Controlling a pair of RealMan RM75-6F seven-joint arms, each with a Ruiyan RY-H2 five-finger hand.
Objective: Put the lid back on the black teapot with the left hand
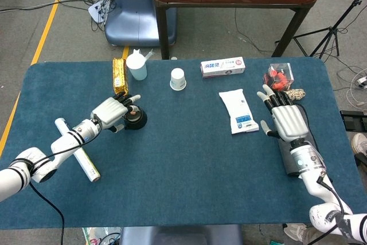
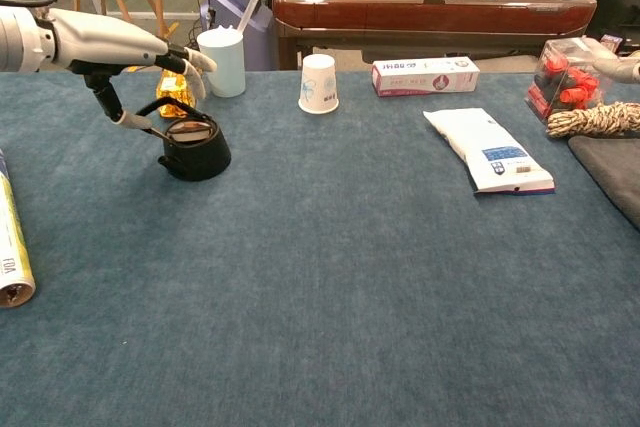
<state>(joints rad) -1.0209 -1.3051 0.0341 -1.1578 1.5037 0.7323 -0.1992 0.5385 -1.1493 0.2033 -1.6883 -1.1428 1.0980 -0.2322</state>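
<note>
The black teapot (image 1: 136, 119) (image 2: 196, 150) stands on the blue table at the left. Its brownish lid (image 2: 190, 130) lies on the pot's mouth, under the raised wire handle. My left hand (image 1: 114, 111) (image 2: 150, 50) hovers just above and left of the pot with its fingers spread. The fingertips (image 1: 133, 100) reach over the lid, and the thumb (image 2: 128, 119) points down beside the handle. Nothing shows in its grasp. My right hand (image 1: 285, 119) hovers over the table's right side, palm down with fingers apart, holding nothing.
Behind the teapot are a gold packet (image 1: 119, 75), a white cup with a stick (image 1: 136, 66) and a paper cup (image 1: 178, 78). A foil roll (image 1: 80, 152) lies left. A boxed tube (image 1: 222, 67), a white pouch (image 1: 239, 111), a clear box of red items (image 1: 278, 76) and a rope bundle (image 2: 595, 120) lie right.
</note>
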